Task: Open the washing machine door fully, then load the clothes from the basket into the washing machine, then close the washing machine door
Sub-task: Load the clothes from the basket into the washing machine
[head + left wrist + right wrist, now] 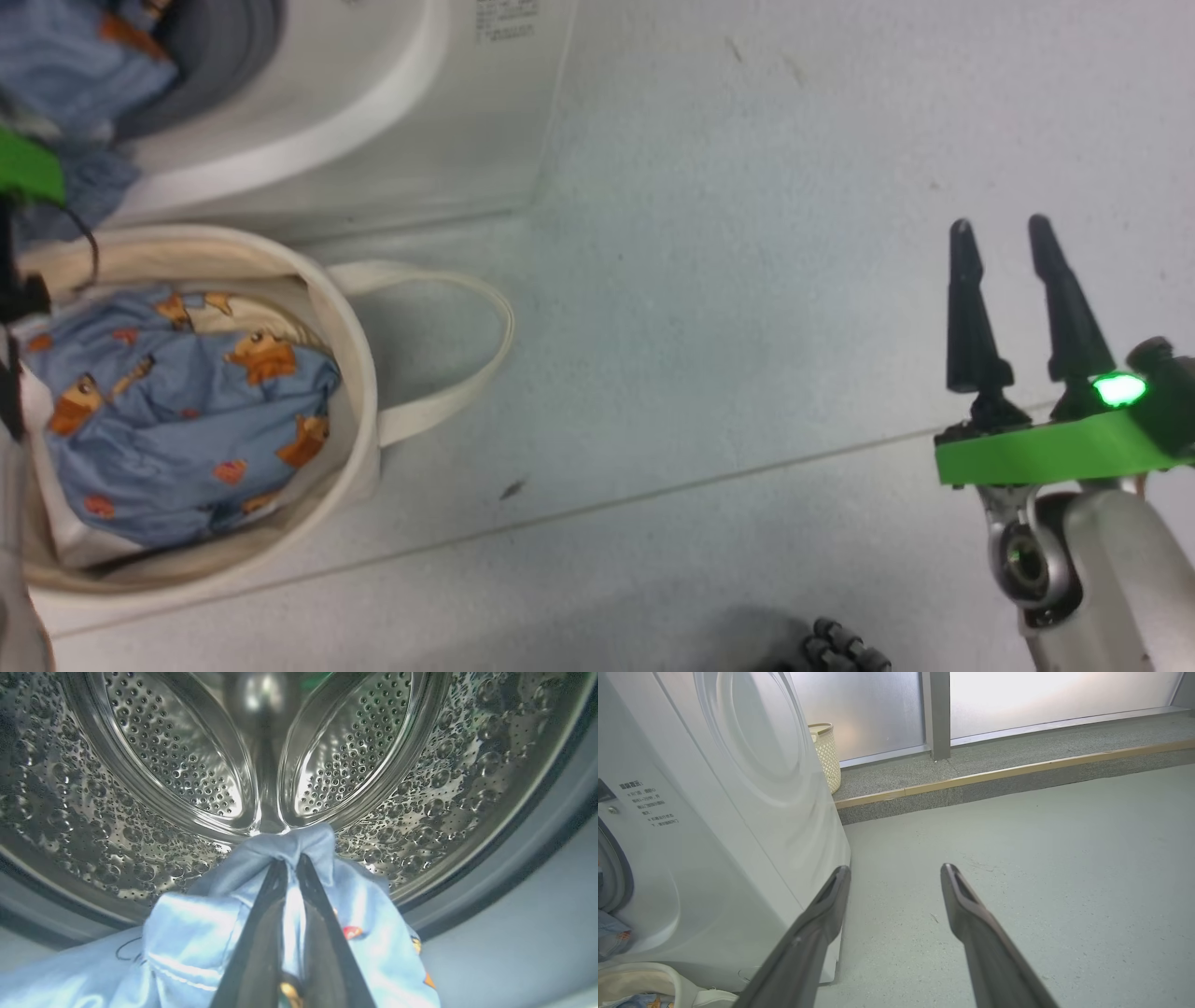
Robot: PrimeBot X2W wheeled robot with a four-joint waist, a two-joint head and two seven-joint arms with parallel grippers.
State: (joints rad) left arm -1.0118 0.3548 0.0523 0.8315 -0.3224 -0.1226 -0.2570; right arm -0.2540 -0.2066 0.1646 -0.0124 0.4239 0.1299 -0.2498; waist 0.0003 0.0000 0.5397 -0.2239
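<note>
In the left wrist view my left gripper [290,858] is shut on a light blue garment [196,933] of the clothes, held at the mouth of the washing machine's steel drum [177,765]. The garment drapes down over the grey gasket [537,868]. The head view has that cloth [75,65] hanging at the opening of the white washing machine [392,121]. More bear-printed clothes [187,411] lie in the cream basket [359,373] on the floor in front of the machine. My right gripper [1004,233] hovers open and empty over the floor, far to the right. The washing machine door is out of view.
The basket's loop handle [467,355] lies on the pale floor [747,280]. The right wrist view has the machine's white side [738,812], a woven bin [826,751] behind it, and a raised stone step [1017,774] below the windows.
</note>
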